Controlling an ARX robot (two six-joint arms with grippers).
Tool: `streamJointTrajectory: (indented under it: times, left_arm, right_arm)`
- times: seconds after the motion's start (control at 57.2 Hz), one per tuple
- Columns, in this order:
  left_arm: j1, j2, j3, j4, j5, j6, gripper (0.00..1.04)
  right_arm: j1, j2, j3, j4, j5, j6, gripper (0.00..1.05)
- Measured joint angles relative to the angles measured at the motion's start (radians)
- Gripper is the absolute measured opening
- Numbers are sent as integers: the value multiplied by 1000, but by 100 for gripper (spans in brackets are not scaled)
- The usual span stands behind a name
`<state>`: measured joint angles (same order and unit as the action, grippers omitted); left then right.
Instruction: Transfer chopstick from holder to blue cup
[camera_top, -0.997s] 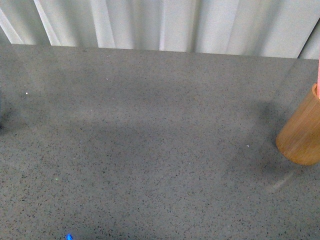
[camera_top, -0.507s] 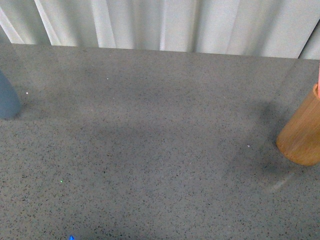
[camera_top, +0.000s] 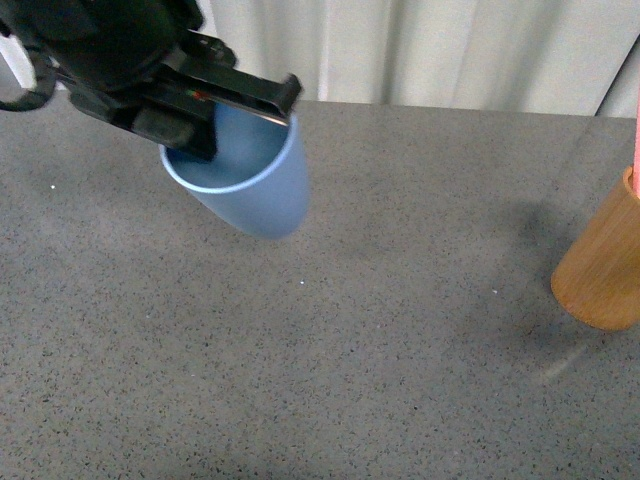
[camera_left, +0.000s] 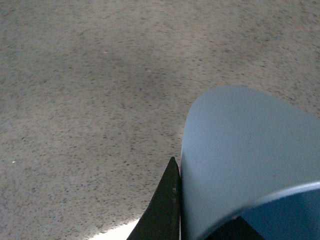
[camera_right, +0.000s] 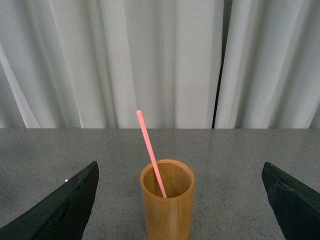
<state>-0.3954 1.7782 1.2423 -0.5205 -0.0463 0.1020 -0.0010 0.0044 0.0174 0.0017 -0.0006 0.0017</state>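
Left gripper (camera_top: 215, 112): seen at the far left of the table (camera_top: 400, 350) in the front view, closed on the rim of the blue cup (camera_top: 250, 190). In the left wrist view 1 dark finger (camera_left: 164, 210) is pressed to the outside of the cup wall and a 2nd dark part is seen inside the mouth, so the wall is clamped between them.
Blue cup (camera_left: 240, 150): held by its rim with the mouth uppermost and the narrower base lowest, leaning a little. Its outline is blurred. The base is off the table.
Holder (camera_top: 605, 270): stood upright on the table at the right edge of the front view, partly cut off by the frame and well apart from the blue cup.
Chopstick (camera_right: 151, 155): kept in the holder (camera_right: 168, 205), its lower end inside and its upper end risen well above the rim, at a lean. In the front view only a thin pink sliver (camera_top: 636, 140) is seen above the holder.
Right gripper (camera_right: 179, 167): spread wide, 2 dark fingers (camera_right: 60, 210) being seen at opposite sides of the right wrist view. Nothing is held, and the holder stands untouched ahead of the gap.
Table: grey, finely speckled.
Curtain (camera_right: 165, 60): pale and pleated, hung along the far edge of the table.
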Motion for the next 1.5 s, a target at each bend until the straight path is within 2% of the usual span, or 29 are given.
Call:
streamJointTrajectory:
  times: [0.122, 0.28, 1.049, 1.136, 1.503]
  left_arm:
    - [-89, 55, 2, 0, -30, 3, 3]
    - [-144, 144, 27, 21, -55, -11, 3]
    - [-200, 256, 66, 52, -47, -82, 4]
    - [-201, 256, 66, 52, -45, -87, 14]
    - [-198, 256, 71, 50, -51, -107, 68]
  right_arm:
    - [0, 0, 0, 0, 0, 0, 95]
    - [0, 0, 0, 0, 0, 0, 95]
    - [0, 0, 0, 0, 0, 0, 95]
    - [0, 0, 0, 0, 0, 0, 95]
    - [0, 0, 0, 0, 0, 0, 95]
